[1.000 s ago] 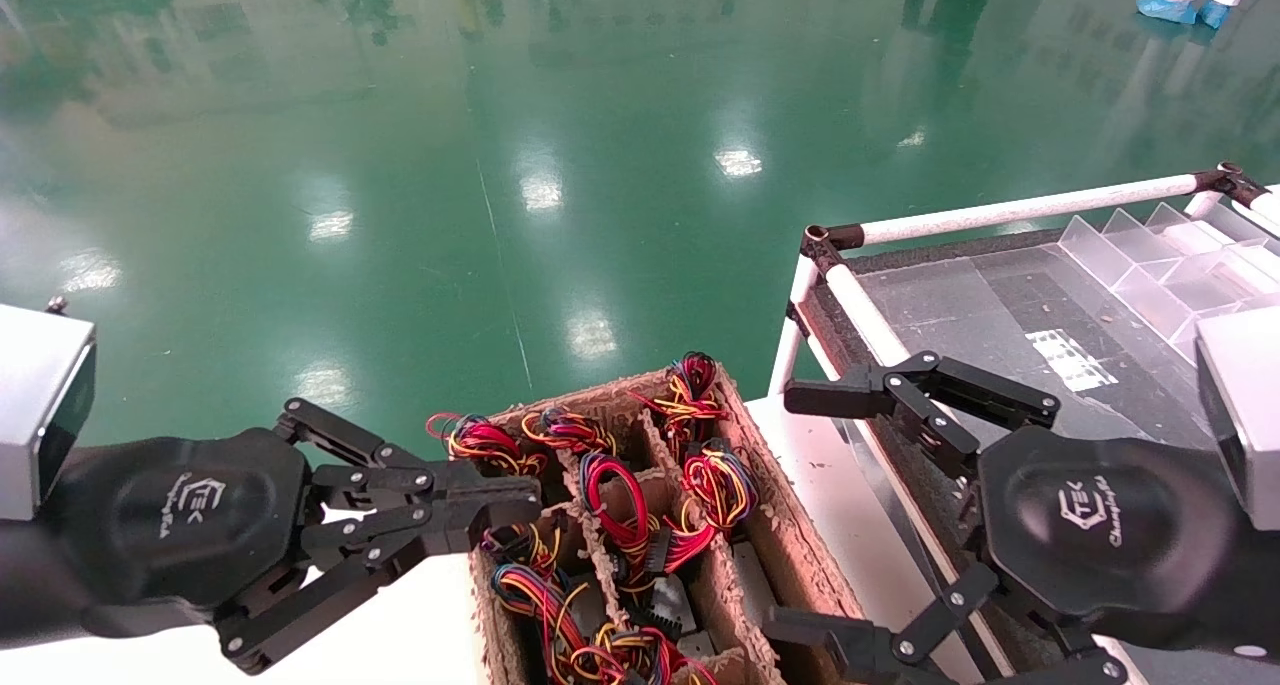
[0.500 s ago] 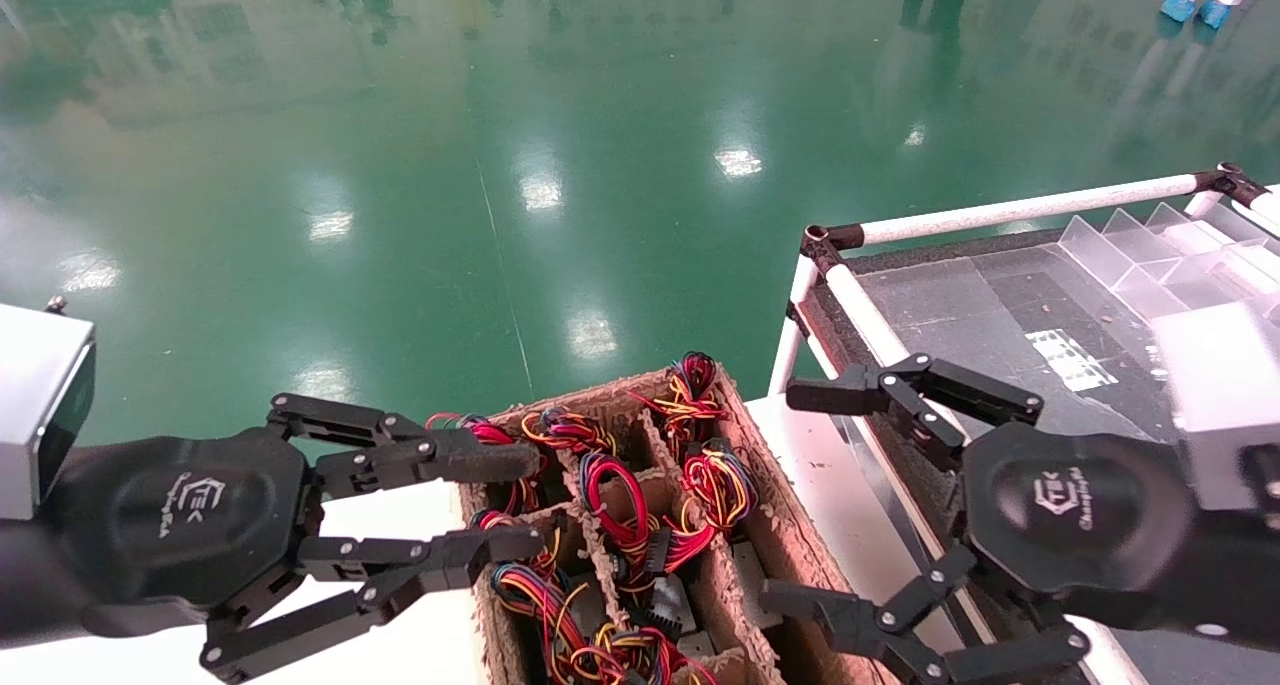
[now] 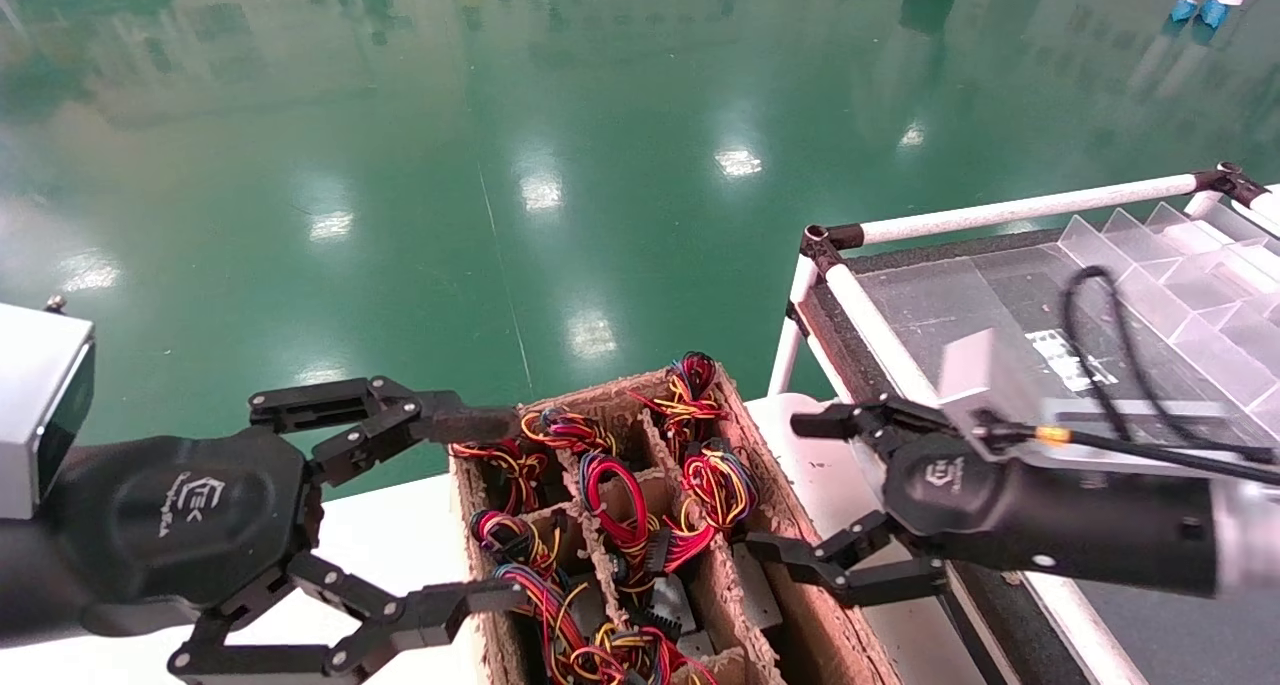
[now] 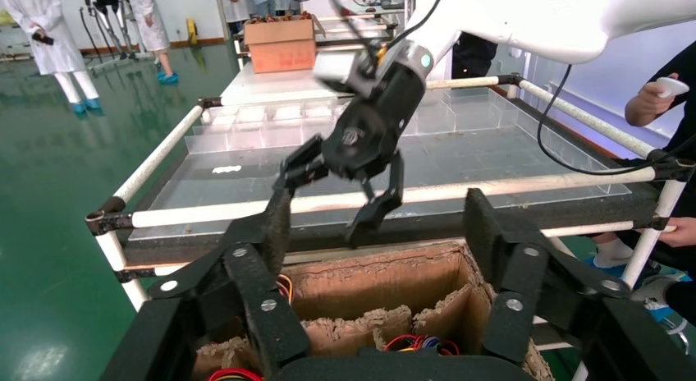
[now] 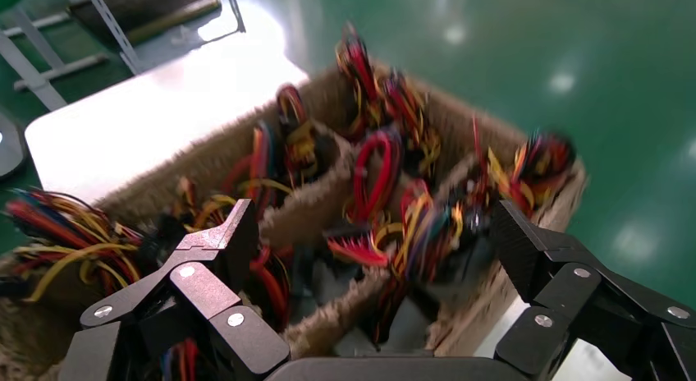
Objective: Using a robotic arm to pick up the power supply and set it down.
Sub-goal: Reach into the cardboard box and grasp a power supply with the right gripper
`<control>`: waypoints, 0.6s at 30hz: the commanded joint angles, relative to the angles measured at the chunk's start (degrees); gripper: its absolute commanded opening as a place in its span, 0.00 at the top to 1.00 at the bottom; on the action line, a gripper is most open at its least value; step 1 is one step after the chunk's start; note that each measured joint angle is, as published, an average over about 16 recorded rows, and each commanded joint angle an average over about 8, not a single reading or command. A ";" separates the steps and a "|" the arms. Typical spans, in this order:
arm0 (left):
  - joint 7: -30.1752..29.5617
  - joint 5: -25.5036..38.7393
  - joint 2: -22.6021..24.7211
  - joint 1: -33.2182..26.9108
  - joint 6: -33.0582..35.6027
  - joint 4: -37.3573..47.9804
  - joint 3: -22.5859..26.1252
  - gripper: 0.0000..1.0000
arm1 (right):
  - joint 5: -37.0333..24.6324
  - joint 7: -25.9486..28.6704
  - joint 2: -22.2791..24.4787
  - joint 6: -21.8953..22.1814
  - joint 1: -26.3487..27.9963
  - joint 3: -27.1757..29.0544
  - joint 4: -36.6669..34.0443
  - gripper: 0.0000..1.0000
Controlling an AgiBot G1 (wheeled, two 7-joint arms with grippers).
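Observation:
Several power supplies sit in the compartments of a brown cardboard box [image 3: 790,555]. Mostly their red, yellow and orange wire bundles [image 3: 622,505] show, with a bit of grey casing [image 3: 680,595] low between the dividers. The robotic arm [image 3: 1060,525], my right one with the yellow-tagged cable, reaches in from the right. Its right gripper [image 3: 790,485] is open at the box's right wall and holds nothing. In the right wrist view the right gripper [image 5: 377,241] spans the wire bundles [image 5: 386,208]. My left gripper [image 3: 490,510] is partly open at the box's left wall.
A cart with a white tube frame [image 3: 1000,208] and clear plastic dividers [image 3: 1180,275] stands to the right. The box rests on a white tabletop [image 3: 400,535] over a green floor. In the left wrist view the left gripper [image 4: 379,233] faces the right gripper [image 4: 353,143].
My left gripper went from nearly shut to partly open. The right arm came down at the box's right wall, turning so that its cable shows.

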 commanded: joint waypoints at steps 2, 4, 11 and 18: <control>0.00 -0.01 0.00 0.00 0.00 0.00 0.01 0.00 | -3.41 2.60 -1.56 -0.13 2.06 -2.29 -1.99 0.00; 0.01 -0.01 -0.01 0.00 -0.01 0.00 0.01 0.00 | -4.74 3.43 -2.54 -0.90 3.32 -3.36 -3.47 0.04; 0.02 -0.02 -0.01 -0.01 -0.01 0.00 0.04 0.00 | -7.30 2.93 -5.47 -2.31 5.65 -5.41 -8.05 0.92; 0.03 -0.04 -0.02 -0.01 -0.02 0.00 0.06 0.00 | -8.88 2.10 -7.28 -1.40 6.48 -6.15 -10.53 1.00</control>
